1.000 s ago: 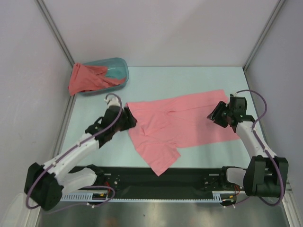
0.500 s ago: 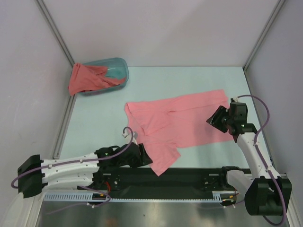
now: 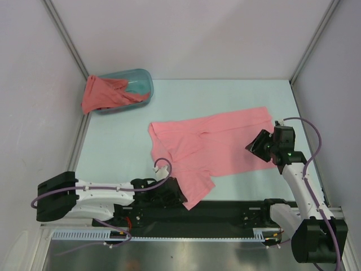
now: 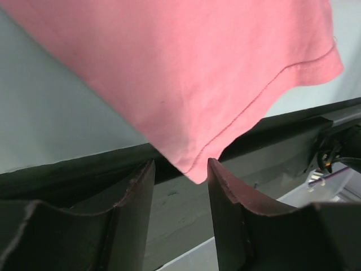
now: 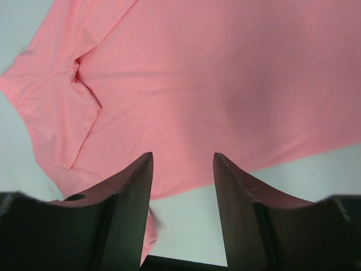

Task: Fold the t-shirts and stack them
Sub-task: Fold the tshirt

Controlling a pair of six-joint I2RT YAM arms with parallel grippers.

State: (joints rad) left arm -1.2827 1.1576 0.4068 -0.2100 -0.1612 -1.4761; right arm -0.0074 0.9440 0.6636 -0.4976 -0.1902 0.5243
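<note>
At the tabletop's near edge, the left tool frames the salmon-pink t-shirt's overhanging corner with its jaws apart, apparently to pinch it. The right tool hovers above the shirt, open and empty.

On my side, the pink t-shirt is soft matt cloth — fine knit, stitched hem. The coral-red t-shirt: same matt cloth. Tub: translucent glossy plastic. Table — smooth, matt. My left gripper has fingers of dark matt plastic.

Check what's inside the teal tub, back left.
A coral-red t-shirt is bunched in the teal tub, spilling over its left rim. Some bare tub interior shows at right. Anything beneath the shirt is covered.
</note>
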